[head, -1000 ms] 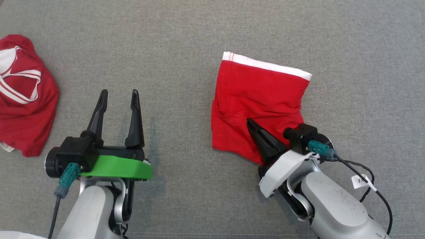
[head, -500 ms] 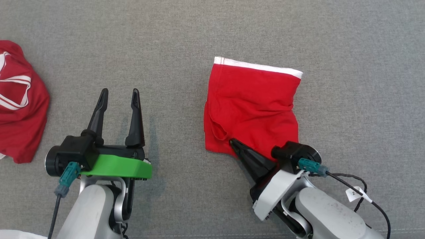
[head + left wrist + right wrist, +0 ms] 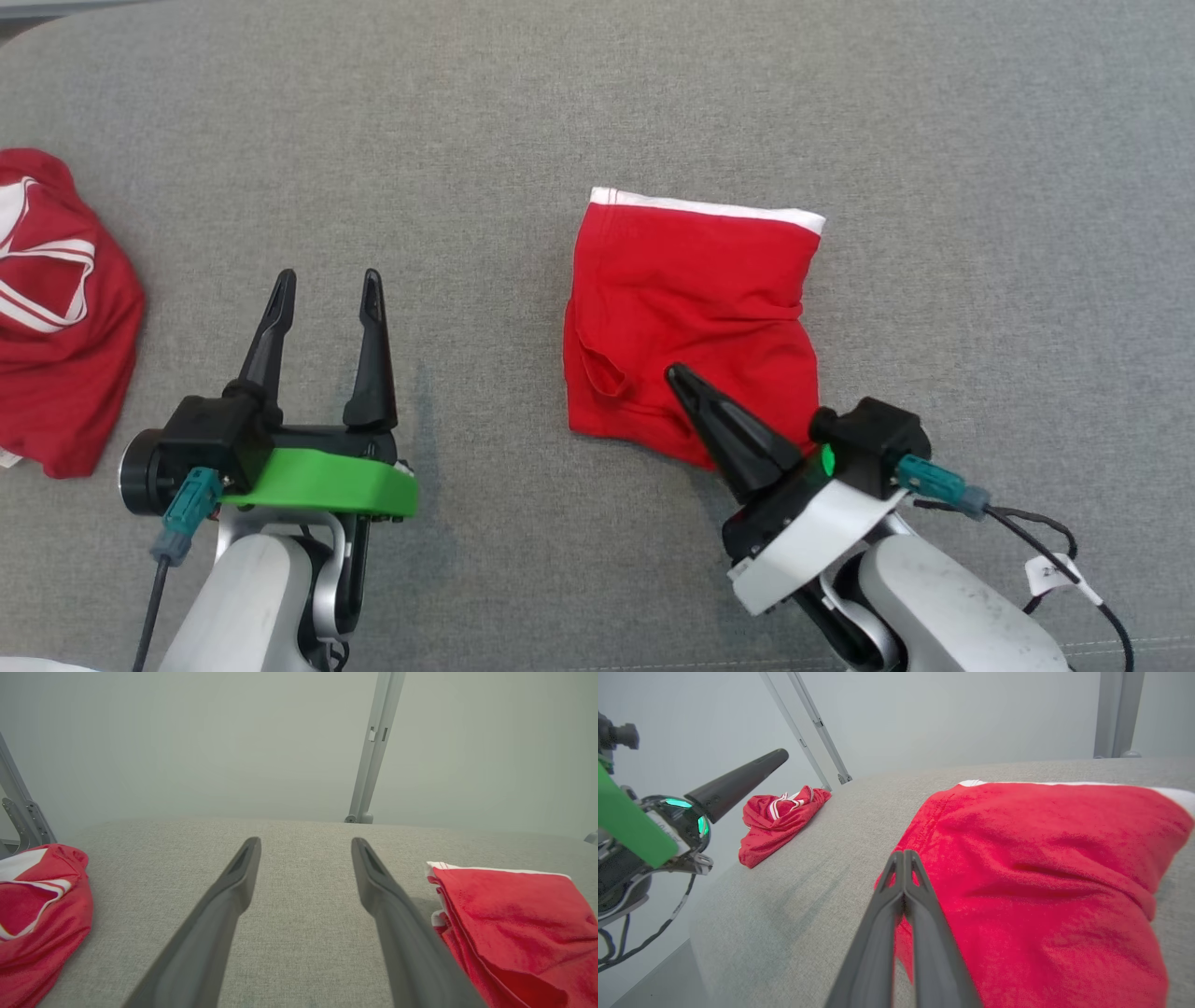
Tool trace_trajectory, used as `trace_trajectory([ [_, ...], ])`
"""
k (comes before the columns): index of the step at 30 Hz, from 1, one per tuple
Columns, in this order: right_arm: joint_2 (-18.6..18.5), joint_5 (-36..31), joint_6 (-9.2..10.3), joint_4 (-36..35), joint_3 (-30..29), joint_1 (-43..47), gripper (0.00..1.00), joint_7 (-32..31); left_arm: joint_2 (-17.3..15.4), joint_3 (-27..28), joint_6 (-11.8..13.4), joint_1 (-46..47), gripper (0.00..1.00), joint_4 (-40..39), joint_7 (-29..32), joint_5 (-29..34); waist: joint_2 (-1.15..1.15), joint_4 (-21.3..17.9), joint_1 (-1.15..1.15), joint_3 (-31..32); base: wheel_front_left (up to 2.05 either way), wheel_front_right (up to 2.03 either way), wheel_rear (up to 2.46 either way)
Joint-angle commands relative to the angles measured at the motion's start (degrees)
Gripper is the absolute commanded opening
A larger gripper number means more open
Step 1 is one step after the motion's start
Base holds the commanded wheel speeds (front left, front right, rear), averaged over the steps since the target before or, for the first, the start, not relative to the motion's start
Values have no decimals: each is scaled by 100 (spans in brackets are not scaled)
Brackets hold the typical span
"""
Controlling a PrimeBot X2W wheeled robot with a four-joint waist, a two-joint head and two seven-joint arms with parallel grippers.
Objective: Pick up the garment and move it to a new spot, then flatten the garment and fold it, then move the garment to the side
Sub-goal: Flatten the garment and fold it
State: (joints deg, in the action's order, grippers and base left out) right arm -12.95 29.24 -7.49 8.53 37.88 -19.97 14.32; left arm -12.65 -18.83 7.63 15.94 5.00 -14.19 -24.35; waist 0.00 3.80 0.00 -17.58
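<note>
Two red pieces lie on the grey, coarse-woven surface (image 3: 467,140). The folded garment (image 3: 691,317), a soft, creased near-square with a white band along its far edge, sits right of centre. A crumpled red cloth (image 3: 56,317) with white stripes lies at the far left. The left gripper (image 3: 327,277) hovers over bare weave, its tapered dark fingers spread wide. The right gripper (image 3: 676,375), angled up-left, has its fingers pressed together, tip over the garment's near edge.

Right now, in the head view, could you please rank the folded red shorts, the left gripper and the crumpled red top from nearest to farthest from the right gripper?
1. Folded red shorts: at the tips of the right gripper.
2. Left gripper: off to the left.
3. Crumpled red top: far left edge.
</note>
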Motion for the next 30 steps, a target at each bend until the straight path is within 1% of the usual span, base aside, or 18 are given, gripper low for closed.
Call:
trace_trajectory([
  [1, 21, -60, 0, -60, -139, 120, 100, 41, -51, 11, 35, -48, 100, -17, -3, -10, 0, -87, 0, 137, 0, 0, 0],
  [4, 149, -252, 0, -198, -863, 332, 100, 61, -93, 33, 62, -113, 100, -62, 26, -13, 0, -159, 0, 278, 0, 0, 0],
  [11, 403, -882, 0, -325, -2775, 715, 100, 82, -261, 130, 143, -264, 100, -220, 60, -14, 0, -291, 0, 573, 0, 0, 0],
  [15, 432, -1142, 0, -287, -3426, 900, 100, 39, -378, 153, 129, -382, 100, -294, 83, -27, 0, -340, 0, 765, 0, 0, 0],
  [17, 439, -1200, 0, -294, -3627, 983, 100, 9, -438, 161, 116, -433, 100, -339, 89, -21, 0, -362, 0, 862, 0, 0, 0],
  [20, 430, -1241, 0, -275, -3779, 1141, 100, -108, -507, 143, 102, -552, 100, -407, 105, -19, 0, -394, 0, 1007, 0, 0, 0],
  [26, 447, -1247, 0, -365, -3828, 1539, 100, -291, -638, 33, 152, -913, 100, -542, 170, 73, 0, -436, 0, 1336, 0, 0, 0],
  [30, 452, -1229, 0, -443, -3833, 1794, 100, -382, -668, 52, 187, -1186, 100, -582, 136, -8, 0, -443, 0, 1532, 0, 0, 0],
])
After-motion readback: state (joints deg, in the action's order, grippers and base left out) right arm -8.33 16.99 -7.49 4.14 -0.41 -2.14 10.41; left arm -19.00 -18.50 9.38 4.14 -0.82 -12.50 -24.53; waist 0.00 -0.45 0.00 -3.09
